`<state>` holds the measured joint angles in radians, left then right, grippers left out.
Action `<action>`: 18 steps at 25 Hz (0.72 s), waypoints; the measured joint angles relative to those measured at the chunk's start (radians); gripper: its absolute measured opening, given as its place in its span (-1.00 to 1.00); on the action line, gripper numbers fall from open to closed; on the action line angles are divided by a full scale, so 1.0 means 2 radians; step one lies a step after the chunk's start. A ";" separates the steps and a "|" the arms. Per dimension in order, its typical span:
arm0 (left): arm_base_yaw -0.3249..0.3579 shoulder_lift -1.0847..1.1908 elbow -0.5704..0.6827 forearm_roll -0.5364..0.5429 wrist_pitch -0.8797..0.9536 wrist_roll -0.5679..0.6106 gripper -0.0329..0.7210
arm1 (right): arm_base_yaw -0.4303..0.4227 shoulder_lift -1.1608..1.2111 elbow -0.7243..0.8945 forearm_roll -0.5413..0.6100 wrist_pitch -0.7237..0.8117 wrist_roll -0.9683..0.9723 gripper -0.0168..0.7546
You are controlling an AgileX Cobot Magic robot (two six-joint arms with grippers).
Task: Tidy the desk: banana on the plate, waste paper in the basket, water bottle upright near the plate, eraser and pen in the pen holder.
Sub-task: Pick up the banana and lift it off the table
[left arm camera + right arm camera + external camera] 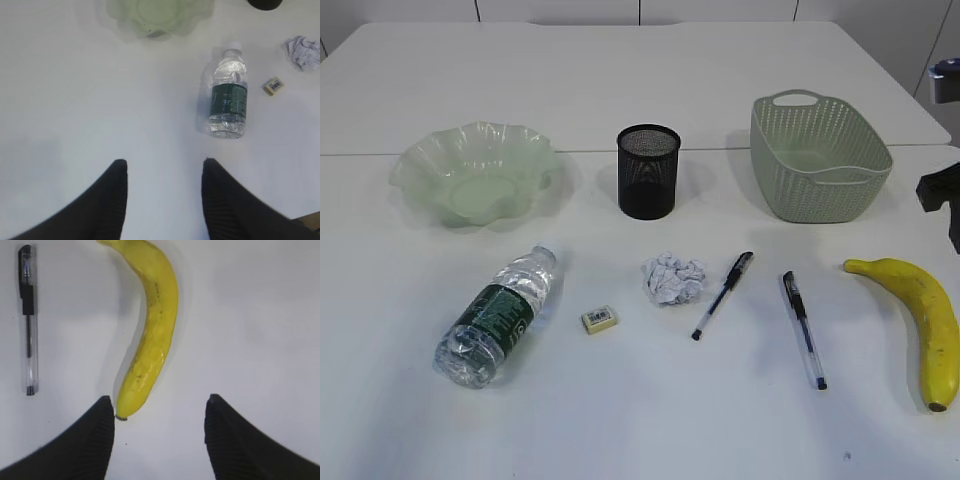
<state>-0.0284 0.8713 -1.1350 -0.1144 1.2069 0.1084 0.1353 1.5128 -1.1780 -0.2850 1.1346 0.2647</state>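
The yellow banana (928, 318) lies at the table's right edge, and the green glass plate (420, 170) stands empty at the back left. The water bottle (500, 315) lies on its side. Along the front row lie the eraser (599, 319), crumpled waste paper (672, 278) and two pens (723, 295) (804, 328). Both the black mesh pen holder (648, 170) and the green basket (810, 195) are empty. My right gripper (159, 399) hangs open above the table, its left finger beside the tip of the banana (152, 325). My left gripper (165, 162) is open over bare table, short of the bottle (229, 95).
A black part of the right arm (942, 192) shows at the exterior view's right edge. The left wrist view also shows the plate (150, 20), eraser (274, 86) and paper (304, 52). A pen (27, 320) lies left of the banana in the right wrist view.
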 joint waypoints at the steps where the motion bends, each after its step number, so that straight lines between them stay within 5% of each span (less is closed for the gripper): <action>1: 0.000 0.004 0.000 0.001 0.000 0.000 -0.01 | 0.000 0.006 -0.002 -0.009 -0.006 0.000 0.16; 7: 0.000 0.007 -0.001 0.003 0.000 0.000 -0.01 | 0.000 0.016 -0.003 -0.075 -0.039 0.000 0.16; 18: 0.000 0.007 0.000 -0.013 -0.002 0.000 -0.01 | 0.000 0.047 -0.009 -0.041 -0.094 0.056 0.16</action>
<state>-0.0284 0.8860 -1.1357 -0.1396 1.2026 0.1084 0.1353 1.6075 -1.1954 -0.3666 0.9466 0.3766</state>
